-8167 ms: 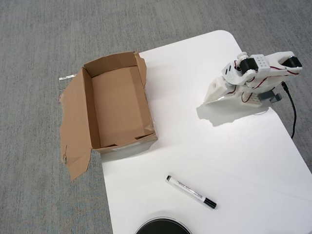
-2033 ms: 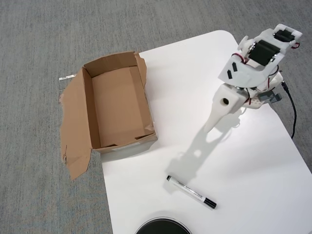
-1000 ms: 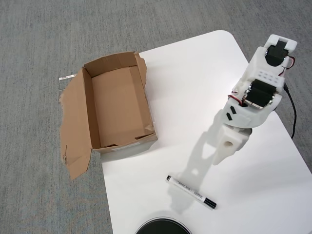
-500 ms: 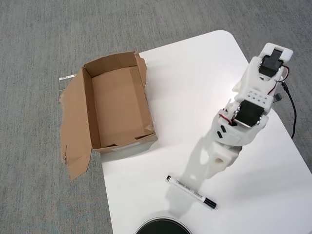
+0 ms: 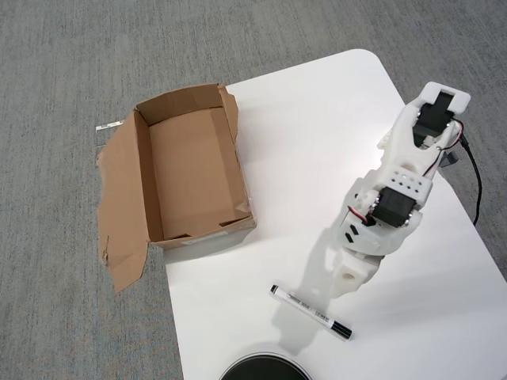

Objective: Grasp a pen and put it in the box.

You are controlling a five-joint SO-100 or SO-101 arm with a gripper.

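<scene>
At the left of the overhead view, the box point(image 5: 194, 174) is seen lying open and empty, its ragged torn flap point(image 5: 120, 214) spread across the grey carpet point(image 5: 63, 71) at its nine o'clock side. Its left wall rests on the edge of the white table point(image 5: 317, 103); nothing has been placed inside, and it sits where it sat in every earlier picture.

Nearer the centre, the pen point(image 5: 310, 312) is shown flat on the table at roughly five o'clock from the box and well apart from it, one end pointing toward ten o'clock and the other toward four. It has not been shifted over the past eight seconds. A dark round object point(image 5: 264, 370) is cut off by the bottom edge, just below the pen.

At the right, the white arm point(image 5: 404, 174) is pictured stretched from its base at the table's two o'clock corner down toward seven o'clock. Over the last two seconds it has been unfolded and swung steadily toward the pen, so that the gripper point(image 5: 342, 283) now hangs just beside the pen's middle, at its one o'clock side. Whether the fingers are spread or closed cannot be told from above, as they are hidden beneath the wrist housing. No contact with the pen is visible, so the reach is judged still incomplete and the grasp not yet begun.
</scene>
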